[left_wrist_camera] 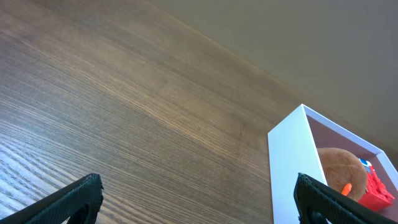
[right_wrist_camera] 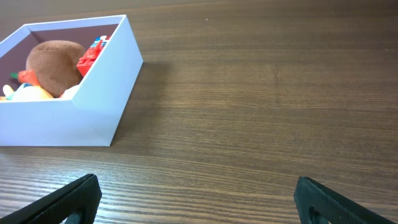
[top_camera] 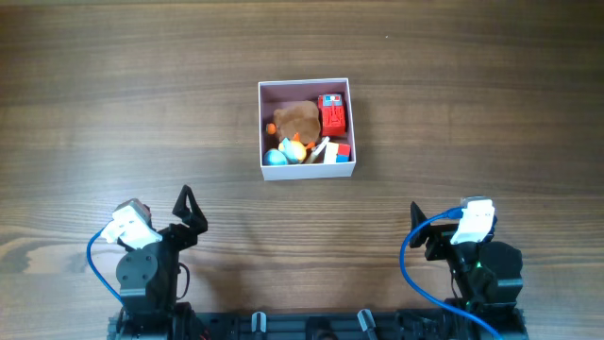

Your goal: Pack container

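Note:
The container is a square white box with a pale pink inside, at the middle of the table. It holds a brown plush lump, a red toy, a blue ball and other small toys. It also shows in the left wrist view and the right wrist view. My left gripper is open and empty at the front left, well short of the box. My right gripper is open and empty at the front right.
The table is dark brown wood. Blue cables loop beside both arm bases at the front edge. No loose toys show on the table outside the box.

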Robot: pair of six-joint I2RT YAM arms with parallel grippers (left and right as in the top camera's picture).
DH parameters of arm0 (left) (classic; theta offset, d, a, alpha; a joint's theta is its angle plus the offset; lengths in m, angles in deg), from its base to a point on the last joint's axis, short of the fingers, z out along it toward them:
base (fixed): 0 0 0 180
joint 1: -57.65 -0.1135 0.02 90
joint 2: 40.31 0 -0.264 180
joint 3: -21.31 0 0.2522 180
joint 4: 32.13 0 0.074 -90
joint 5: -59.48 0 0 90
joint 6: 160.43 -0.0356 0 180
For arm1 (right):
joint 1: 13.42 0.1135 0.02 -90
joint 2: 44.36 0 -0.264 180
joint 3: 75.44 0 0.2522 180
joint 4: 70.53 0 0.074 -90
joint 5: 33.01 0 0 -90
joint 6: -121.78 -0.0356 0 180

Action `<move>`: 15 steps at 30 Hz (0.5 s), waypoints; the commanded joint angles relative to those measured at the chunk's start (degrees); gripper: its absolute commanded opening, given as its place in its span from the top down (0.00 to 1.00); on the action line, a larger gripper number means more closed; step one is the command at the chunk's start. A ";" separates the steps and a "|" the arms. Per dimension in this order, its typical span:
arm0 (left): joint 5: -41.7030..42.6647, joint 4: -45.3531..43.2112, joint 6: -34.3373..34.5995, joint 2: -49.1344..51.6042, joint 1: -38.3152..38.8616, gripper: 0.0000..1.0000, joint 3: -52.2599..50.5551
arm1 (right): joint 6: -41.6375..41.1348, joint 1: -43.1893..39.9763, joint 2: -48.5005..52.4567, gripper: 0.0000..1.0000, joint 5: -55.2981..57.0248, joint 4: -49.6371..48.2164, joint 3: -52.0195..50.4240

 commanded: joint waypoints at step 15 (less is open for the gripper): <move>0.94 -0.37 0.72 -0.68 -0.22 0.00 -0.37 | 0.57 0.33 -0.72 0.00 -0.92 0.02 -0.52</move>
